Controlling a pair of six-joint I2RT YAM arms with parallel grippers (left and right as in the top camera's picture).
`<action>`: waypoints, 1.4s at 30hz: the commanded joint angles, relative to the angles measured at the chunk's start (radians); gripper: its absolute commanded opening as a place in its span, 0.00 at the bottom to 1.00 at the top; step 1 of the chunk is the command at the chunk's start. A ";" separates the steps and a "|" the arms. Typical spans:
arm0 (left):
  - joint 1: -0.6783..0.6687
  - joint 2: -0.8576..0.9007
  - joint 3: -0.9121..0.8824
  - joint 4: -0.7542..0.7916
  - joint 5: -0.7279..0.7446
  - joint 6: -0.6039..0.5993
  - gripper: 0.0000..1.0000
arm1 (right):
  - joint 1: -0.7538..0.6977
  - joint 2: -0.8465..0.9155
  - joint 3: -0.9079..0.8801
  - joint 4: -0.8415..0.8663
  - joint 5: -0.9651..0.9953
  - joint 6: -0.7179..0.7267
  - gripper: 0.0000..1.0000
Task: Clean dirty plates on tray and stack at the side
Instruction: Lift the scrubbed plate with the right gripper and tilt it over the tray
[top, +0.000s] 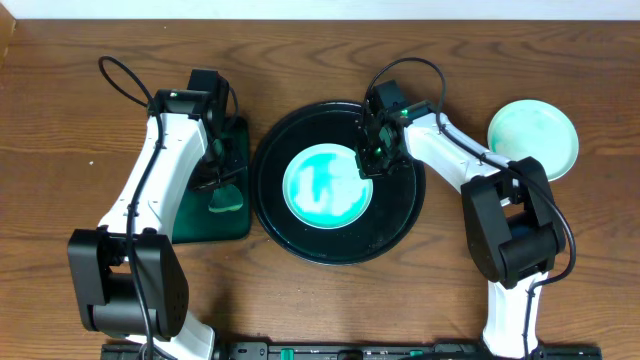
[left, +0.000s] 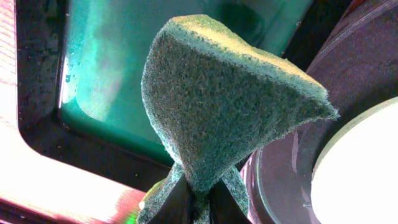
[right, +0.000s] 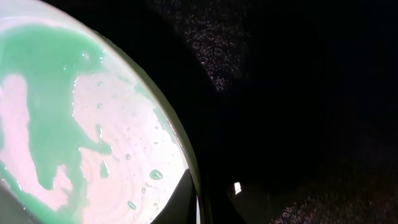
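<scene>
**Plate pinched by its rim, paint wet and slick**

Grip is on the edge of the smeared plate (top: 328, 187), which lies flat in the middle of the black tray (top: 392, 228). The right gripper (top: 368, 160) has its fingers closed on the plate's thin rim, on the side toward the tray's far right edge. One finger is inside the lip and one outside.

The plate looks small, shallow, stiff and probably light. Its face carries pooled green paint and beads of liquid, so I judge it slippery. A pinch this narrow could let it swing or slide out if it is lifted fast. The bare rim, clear of the paint, is the sensible place to hold it. The glossy tray floor may also let it skate when rubbed.

The left gripper (left: 199, 194) is clamped on a green sponge (left: 217, 99), soft enough to fold into a fan. It hangs just outside the tray's left edge, above a green tray (top: 205, 228). A pale plate (top: 533, 138) rests on the table well beyond the tray's right edge.
</scene>
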 joint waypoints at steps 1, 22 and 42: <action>0.003 -0.003 0.017 -0.005 -0.016 0.006 0.09 | 0.017 -0.038 0.003 0.014 0.005 -0.014 0.02; 0.003 -0.003 0.017 -0.005 -0.016 0.006 0.12 | 0.258 -0.435 0.003 0.000 1.036 -0.361 0.01; 0.003 -0.003 0.017 -0.005 -0.016 0.006 0.12 | 0.498 -0.447 0.003 0.079 1.645 -0.842 0.01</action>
